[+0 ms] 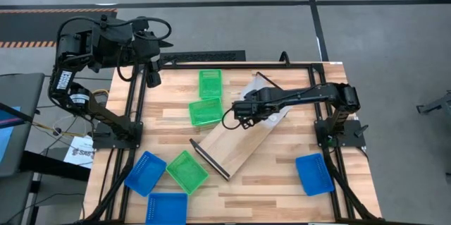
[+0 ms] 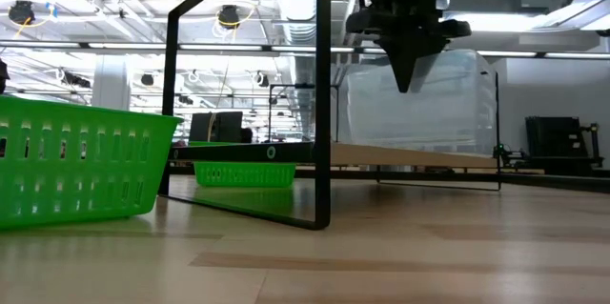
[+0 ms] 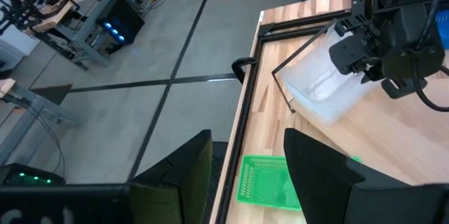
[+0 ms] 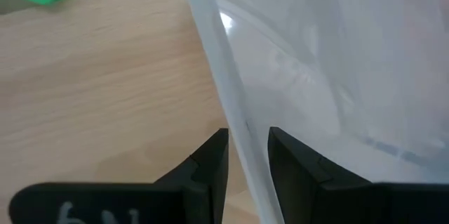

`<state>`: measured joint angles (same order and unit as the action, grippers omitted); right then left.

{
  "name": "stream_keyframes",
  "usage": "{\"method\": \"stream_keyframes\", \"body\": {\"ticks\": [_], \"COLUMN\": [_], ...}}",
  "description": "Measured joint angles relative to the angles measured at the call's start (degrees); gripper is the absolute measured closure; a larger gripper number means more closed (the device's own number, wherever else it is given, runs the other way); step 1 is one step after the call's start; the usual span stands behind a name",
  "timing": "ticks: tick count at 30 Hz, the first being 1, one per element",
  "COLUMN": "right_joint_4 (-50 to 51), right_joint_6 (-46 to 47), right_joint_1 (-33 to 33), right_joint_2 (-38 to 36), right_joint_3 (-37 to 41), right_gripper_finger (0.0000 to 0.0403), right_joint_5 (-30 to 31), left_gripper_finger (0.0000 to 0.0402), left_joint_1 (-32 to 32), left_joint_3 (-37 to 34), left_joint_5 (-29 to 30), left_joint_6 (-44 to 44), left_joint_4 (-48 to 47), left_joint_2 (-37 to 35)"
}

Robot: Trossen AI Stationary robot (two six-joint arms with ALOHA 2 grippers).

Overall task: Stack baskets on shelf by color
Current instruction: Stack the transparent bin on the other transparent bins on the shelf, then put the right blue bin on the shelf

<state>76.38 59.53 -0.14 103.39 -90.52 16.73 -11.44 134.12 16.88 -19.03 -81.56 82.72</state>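
Note:
The shelf (image 1: 239, 140) lies slantwise mid-table, a light board with black end frames (image 2: 324, 104). A clear basket (image 1: 280, 114) sits at its far end (image 3: 323, 87), its underside level with the board in the low view. My right gripper (image 1: 246, 110) points down at the basket's near wall, not yet shut on it. Two green baskets (image 1: 210, 82) (image 1: 205, 112) rest flat on the table left of the shelf, and a third (image 1: 187, 171) by its near end. My left gripper (image 1: 151, 77) waits open over the far-left corner (image 3: 245, 175). My right gripper (image 4: 247, 157) has the clear basket's side wall (image 4: 238, 129) between its two fingers (image 4: 210, 164), one on each face of the wall, at the rim. It comes from above, pointing down (image 2: 405, 80). Whether the basket is lifted off the board, I cannot tell.
Two blue baskets (image 1: 145, 173) (image 1: 166, 207) lie at the near-left corner, and another (image 1: 314, 173) near right. A black frame (image 1: 134, 112) runs round the table. The board's middle and near part are bare wood (image 1: 232, 147).

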Motion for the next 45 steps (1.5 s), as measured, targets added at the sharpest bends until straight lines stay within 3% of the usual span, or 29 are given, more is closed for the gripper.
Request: {"method": "stream_keyframes", "body": {"ticks": [4,12,20,24,28,32,39,45], "right_joint_4": [-0.7,0.3,10.3,13.4,13.6,13.5,13.7,12.2], "right_joint_6": [-0.9,-5.2,-6.1,-2.9,4.4,14.3,38.5,60.9], "right_joint_1": [0.0,0.1,1.1,4.2,9.2,15.0,27.4,40.7], "right_joint_2": [0.0,0.0,0.0,-0.5,-1.2,-1.2,-6.1,-11.0], "right_joint_3": [0.0,-4.0,-19.3,-26.2,-24.9,-18.6,-5.3,3.4], "right_gripper_finger": [0.0263,0.0185,0.0177,0.0179,0.0184,0.0188,0.0175,0.0172], "right_joint_5": [0.0,0.1,4.2,1.8,-3.8,-5.6,-12.6,-15.5], "left_gripper_finger": [0.0233,0.0233,0.0233,0.0233,0.0233,0.0233,0.0233,0.0233], "left_joint_1": [0.0,0.0,0.0,0.0,0.0,0.0,0.0,0.0], "left_joint_3": [0.0,0.0,0.0,0.0,0.0,0.0,0.0,0.0], "left_joint_5": [0.0,0.0,0.0,0.0,-0.1,-0.1,-0.5,-5.0], "left_joint_6": [0.0,0.0,0.0,1.0,1.4,1.7,1.6,1.3], "left_joint_4": [0.0,0.0,-0.1,-1.1,-2.5,-3.0,-3.0,-2.1], "left_joint_2": [0.0,0.0,0.0,0.0,0.0,0.0,0.0,0.6]}}
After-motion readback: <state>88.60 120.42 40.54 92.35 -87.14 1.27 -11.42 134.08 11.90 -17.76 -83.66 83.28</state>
